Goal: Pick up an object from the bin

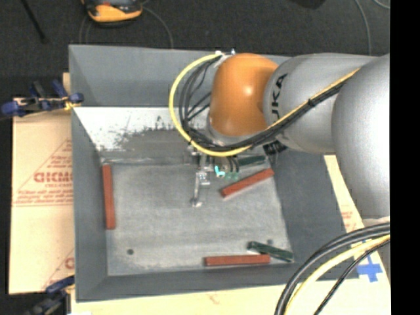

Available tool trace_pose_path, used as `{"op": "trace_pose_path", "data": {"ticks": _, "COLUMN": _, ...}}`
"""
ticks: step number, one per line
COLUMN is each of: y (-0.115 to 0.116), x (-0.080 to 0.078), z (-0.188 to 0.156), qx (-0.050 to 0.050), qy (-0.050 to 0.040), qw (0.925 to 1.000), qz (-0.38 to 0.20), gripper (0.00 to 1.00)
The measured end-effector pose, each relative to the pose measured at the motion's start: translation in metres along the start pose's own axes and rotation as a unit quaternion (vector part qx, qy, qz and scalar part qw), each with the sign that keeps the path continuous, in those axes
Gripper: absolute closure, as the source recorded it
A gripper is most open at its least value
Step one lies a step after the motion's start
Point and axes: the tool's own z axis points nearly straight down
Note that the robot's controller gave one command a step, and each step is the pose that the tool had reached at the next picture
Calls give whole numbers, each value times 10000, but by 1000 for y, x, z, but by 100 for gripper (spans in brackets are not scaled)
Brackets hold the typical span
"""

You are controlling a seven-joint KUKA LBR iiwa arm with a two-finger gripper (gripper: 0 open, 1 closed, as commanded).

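I see end effector (198, 197) low near centre of bin (118, 77), red stick (247, 182) just beside at 2 o'clock. Grip width: I cannot tell.

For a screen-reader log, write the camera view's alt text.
The end effector hangs over the middle of the bin, left of a tilted red-brown stick. A second stick lies along the left wall, a third stick along the front wall beside a green piece.

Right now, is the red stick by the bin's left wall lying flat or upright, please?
Lying flat: the red stick rests full-length on the bin floor.
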Motion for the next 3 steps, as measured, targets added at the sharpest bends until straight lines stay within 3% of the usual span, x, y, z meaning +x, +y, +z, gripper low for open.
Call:
{"op": "trace_pose_path", "data": {"ticks": 1, "y": 0, "x": -2, "z": -4, "qx": -3, "qy": -39, "qw": 10000, "qz": 5, "gripper": 0}}
{"op": "trace_pose_path", "data": {"ticks": 2, "y": -30, "x": 2, "z": 20, "qx": 1, "qy": -59, "qw": 9991, "qz": -413, "gripper": 0}}
{"op": "trace_pose_path", "data": {"ticks": 3, "y": -65, "x": 6, "z": 44, "qx": 8, "qy": -36, "qw": 9996, "qz": -293, "gripper": 0}}
